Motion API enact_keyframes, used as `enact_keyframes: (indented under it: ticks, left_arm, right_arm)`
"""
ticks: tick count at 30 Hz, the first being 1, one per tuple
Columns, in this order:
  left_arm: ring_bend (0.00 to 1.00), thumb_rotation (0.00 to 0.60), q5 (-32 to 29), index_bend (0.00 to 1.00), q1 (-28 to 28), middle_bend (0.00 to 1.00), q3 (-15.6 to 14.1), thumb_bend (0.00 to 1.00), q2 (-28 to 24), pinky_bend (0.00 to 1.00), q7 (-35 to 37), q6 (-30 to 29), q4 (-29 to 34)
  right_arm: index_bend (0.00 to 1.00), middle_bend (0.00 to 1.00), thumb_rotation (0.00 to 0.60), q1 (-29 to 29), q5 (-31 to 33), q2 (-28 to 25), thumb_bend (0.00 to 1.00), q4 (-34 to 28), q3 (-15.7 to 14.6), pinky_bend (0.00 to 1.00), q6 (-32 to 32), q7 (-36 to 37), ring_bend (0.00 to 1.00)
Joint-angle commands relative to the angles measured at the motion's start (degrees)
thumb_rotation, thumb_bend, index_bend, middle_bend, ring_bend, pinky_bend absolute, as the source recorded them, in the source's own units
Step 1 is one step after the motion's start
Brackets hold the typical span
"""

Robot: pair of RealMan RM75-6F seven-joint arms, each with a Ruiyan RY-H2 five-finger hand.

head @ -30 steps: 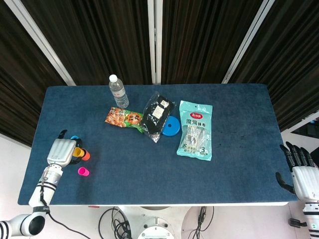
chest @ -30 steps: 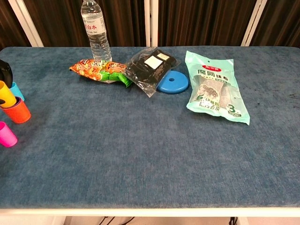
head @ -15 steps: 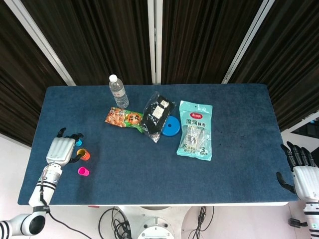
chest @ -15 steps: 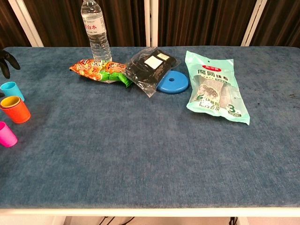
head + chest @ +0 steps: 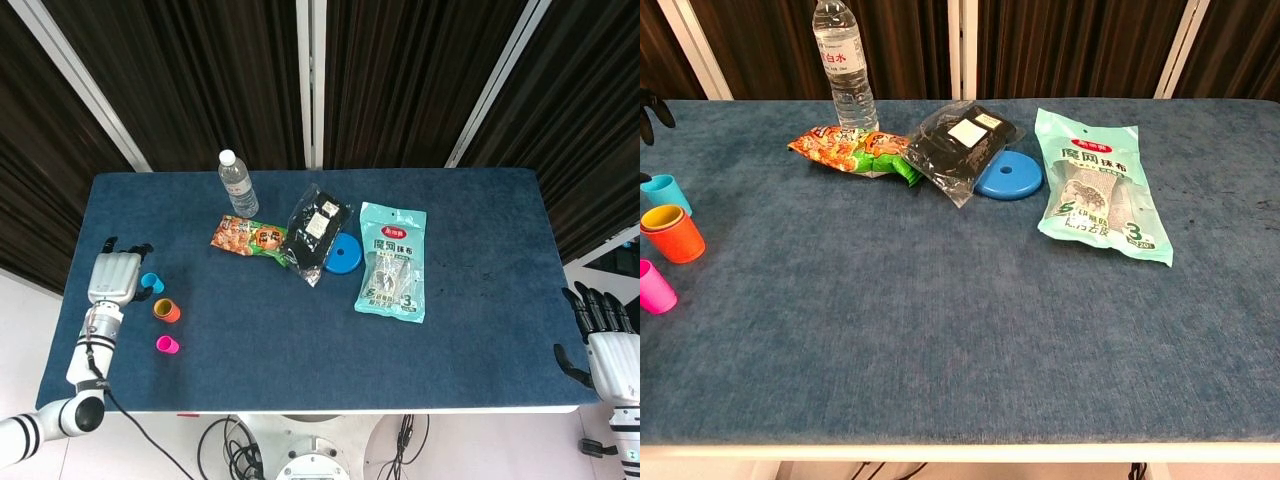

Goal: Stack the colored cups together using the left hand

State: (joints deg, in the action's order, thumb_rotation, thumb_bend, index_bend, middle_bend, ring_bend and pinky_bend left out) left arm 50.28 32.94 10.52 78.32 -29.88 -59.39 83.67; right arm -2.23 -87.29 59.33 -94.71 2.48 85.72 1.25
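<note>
Orange cup (image 5: 166,310) with yellow cup (image 5: 661,217) nested inside at lower left of the frame, cyan cup (image 5: 150,282) just above, pink cup (image 5: 167,345) below, left hand (image 5: 113,276) empty beside them with fingers spread, right hand (image 5: 608,352) empty with fingers apart at lower right off the blue table (image 5: 250,340).

We see bright, even light from above on the table (image 5: 300,330); shadows stay faint; focus is sharp. Glare touches the mint packet (image 5: 1098,185) toward 3 o'clock.
</note>
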Motion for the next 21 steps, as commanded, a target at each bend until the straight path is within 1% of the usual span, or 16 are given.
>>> enact_keyframes:
  ticks: [1, 6, 13, 21]
  left_arm:
    - [0.43, 0.600, -2.1, 0.27, 1.0, 0.33, -0.1, 0.21, 0.5, 0.11, -0.5, 1.9, -1.5]
    - [0.43, 0.600, -3.5, 0.27, 1.8, 0.33, -0.4, 0.21, 0.9, 0.11, -0.1, 3.9, -2.9]
    - [0.43, 0.600, -5.5, 0.32, 3.0, 0.33, -1.0, 0.21, 1.2, 0.12, -0.1, 6.6, -4.5]
    - [0.46, 0.600, -6.3, 0.35, 4.1, 0.37, -1.4, 0.21, 1.4, 0.14, 2.1, 9.7, -6.3]
  right_arm:
    - [0.00, 0.00, 0.600, 0.0, 0.2, -0.2, 0.33, 0.1, 0.1, 0.00, -0.1, 0.2, 0.00]
    - [0.00, 0.00, 0.600, -0.1, 0.2, -0.2, 0.33, 0.1, 0.0, 0.00, -0.3, 0.3, 0.00]
    - [0.00, 0.00, 0.600, -0.4, 0.7, 0.0, 0.33, 0.1, 0.0, 0.00, -1.1, 0.0, 0.00]
    - [0.00, 0.00, 0.600, -0.6, 1.2, 0.0, 0.33, -0.1, 0.1, 0.00, -1.7, -0.5, 0.00]
